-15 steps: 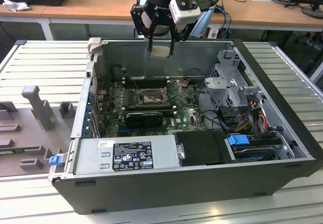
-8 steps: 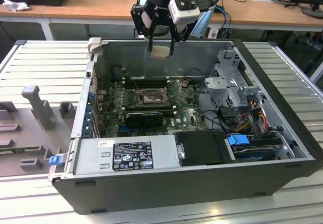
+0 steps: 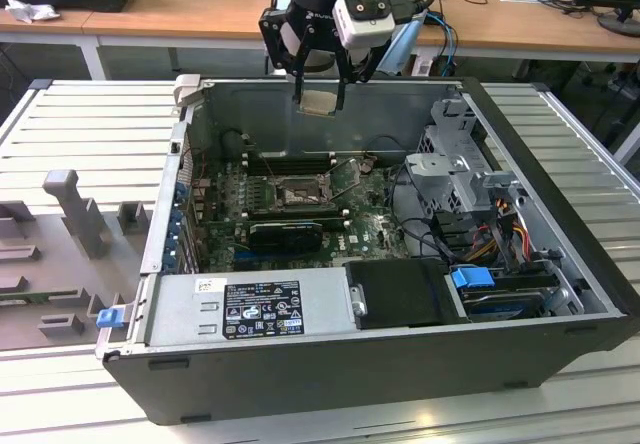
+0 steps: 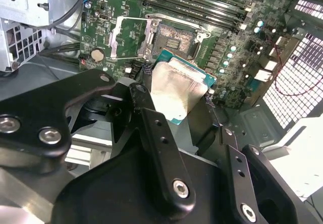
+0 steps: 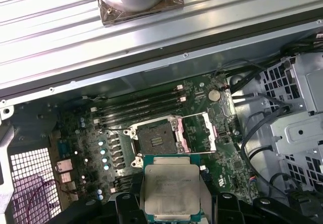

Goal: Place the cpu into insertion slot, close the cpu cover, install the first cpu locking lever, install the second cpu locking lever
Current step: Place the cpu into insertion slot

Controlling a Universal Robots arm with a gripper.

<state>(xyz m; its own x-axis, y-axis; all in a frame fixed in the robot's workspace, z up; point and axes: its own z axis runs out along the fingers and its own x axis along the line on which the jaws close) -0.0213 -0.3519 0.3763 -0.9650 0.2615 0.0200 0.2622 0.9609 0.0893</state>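
Note:
My gripper (image 3: 319, 96) hangs above the back wall of the open computer case (image 3: 560, 294), shut on the cpu (image 3: 320, 102). The chip is a small silvery square held by its edges between the black fingers (image 4: 147, 114), and its metal top shows in both wrist views (image 4: 177, 89) (image 5: 170, 186). Below it on the green motherboard lies the insertion slot (image 3: 297, 196) (image 5: 157, 141) (image 4: 176, 41), dark in the centre and bare. The cpu cover (image 5: 198, 132) (image 4: 128, 36) stands flipped open beside the slot. The cpu is well above the board and apart from the socket.
Long black memory slots (image 5: 136, 105) run beside the socket. A long black card (image 3: 285, 232) lies in front of it in the exterior view, and a power supply (image 3: 250, 309) fills the case front. The drive cage and cables (image 3: 455, 179) stand at the exterior view's right. Grey fixtures (image 3: 75, 214) sit outside.

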